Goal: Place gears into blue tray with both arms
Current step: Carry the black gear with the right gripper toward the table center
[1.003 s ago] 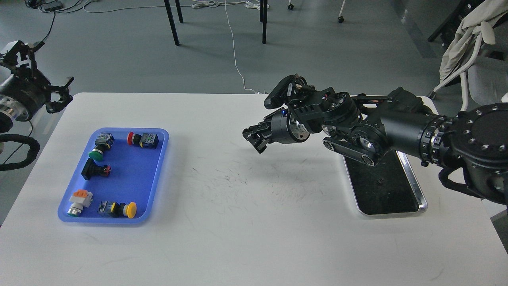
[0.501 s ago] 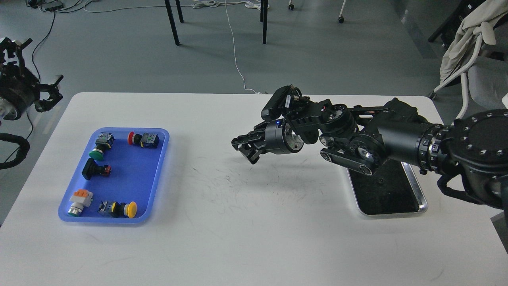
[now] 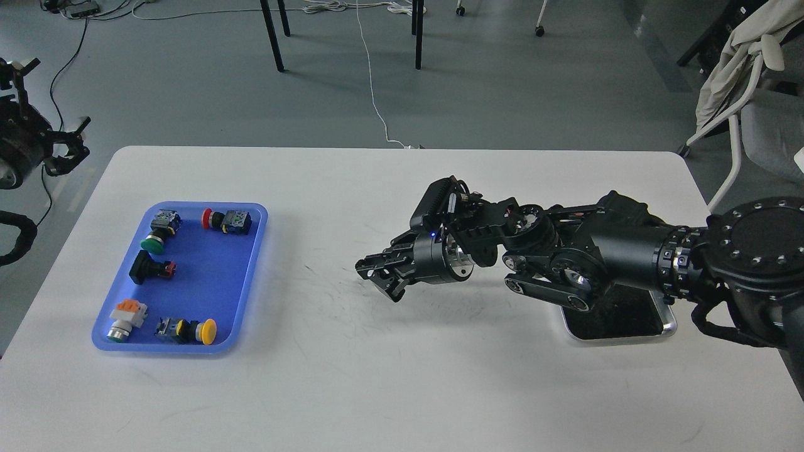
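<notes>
Nearest the robot, bare white table (image 3: 389, 389) stretches across the view, its matte top scuffed with fine dark scratches toward the middle. On its left part lies the blue tray (image 3: 245, 295), a shallow rectangle of smooth plastic with rounded corners and a raised rim. It holds five push-button switches: a yellow-capped one (image 3: 187, 330) and a silver one with an orange top (image 3: 125, 316) near its front edge, a black switch with a red end (image 3: 149, 269) in the middle, a green-capped one (image 3: 159, 230) and a red-capped one (image 3: 226, 220) at the far end. No gear can be made out in the tray.

On the right the silver metal tray (image 3: 666, 325) shows only its shiny near corner and a patch of dark, grainy inside; the right arm (image 3: 603, 257) crosses over the rest. Any gear there is hidden or too small to tell. The right gripper (image 3: 377, 276) hangs above the table's middle, pointing left and well apart from the blue tray; its dark fingers sit close together, and whether they pinch a gear cannot be told.

Farthest, past the table's left corner, the left gripper (image 3: 59, 141) holds its claw fingers spread and empty.
</notes>
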You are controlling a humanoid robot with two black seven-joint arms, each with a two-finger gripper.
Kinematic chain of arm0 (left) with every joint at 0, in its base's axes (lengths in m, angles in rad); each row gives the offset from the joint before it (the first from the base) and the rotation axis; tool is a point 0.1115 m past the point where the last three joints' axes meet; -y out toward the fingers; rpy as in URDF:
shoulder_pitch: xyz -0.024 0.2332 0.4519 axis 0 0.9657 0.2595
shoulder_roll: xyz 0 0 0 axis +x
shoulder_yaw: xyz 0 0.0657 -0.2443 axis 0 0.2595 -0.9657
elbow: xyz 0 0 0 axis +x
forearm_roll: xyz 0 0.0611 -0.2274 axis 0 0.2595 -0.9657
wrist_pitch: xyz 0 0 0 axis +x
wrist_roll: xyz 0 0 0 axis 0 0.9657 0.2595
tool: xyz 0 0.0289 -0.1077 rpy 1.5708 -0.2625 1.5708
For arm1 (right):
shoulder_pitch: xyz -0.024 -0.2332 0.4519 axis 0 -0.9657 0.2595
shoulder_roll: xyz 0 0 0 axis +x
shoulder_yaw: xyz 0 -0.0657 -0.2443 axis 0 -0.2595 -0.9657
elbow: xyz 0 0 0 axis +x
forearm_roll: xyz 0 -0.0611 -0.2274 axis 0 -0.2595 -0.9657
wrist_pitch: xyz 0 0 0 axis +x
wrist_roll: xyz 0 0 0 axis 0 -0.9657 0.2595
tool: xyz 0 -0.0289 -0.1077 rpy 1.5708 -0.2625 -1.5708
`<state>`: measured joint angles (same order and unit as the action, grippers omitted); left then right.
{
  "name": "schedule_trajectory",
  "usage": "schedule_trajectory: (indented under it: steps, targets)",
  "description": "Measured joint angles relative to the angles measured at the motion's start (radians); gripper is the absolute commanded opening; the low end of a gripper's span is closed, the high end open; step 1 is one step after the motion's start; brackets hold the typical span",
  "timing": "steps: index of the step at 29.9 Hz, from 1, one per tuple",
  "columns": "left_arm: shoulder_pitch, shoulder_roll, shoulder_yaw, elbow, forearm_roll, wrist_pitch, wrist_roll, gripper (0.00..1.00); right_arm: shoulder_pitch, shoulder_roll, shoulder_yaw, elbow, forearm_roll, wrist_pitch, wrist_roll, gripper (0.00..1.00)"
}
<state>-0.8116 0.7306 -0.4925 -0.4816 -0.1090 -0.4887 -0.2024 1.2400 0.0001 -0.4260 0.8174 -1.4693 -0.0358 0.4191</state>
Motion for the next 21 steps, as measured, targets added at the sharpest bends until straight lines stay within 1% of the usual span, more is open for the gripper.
schedule_trajectory:
  steps: [11,21]
  targets:
    - [0.004,0.030,0.000,0.000,0.000,0.000,-0.001,1.00,-0.065,0.000,-0.001,0.013,-0.082,-0.029,0.011,0.01]
    - [0.011,0.033,0.000,0.000,0.000,0.000,-0.002,1.00,-0.106,0.000,0.000,-0.022,-0.100,-0.042,0.012,0.01]
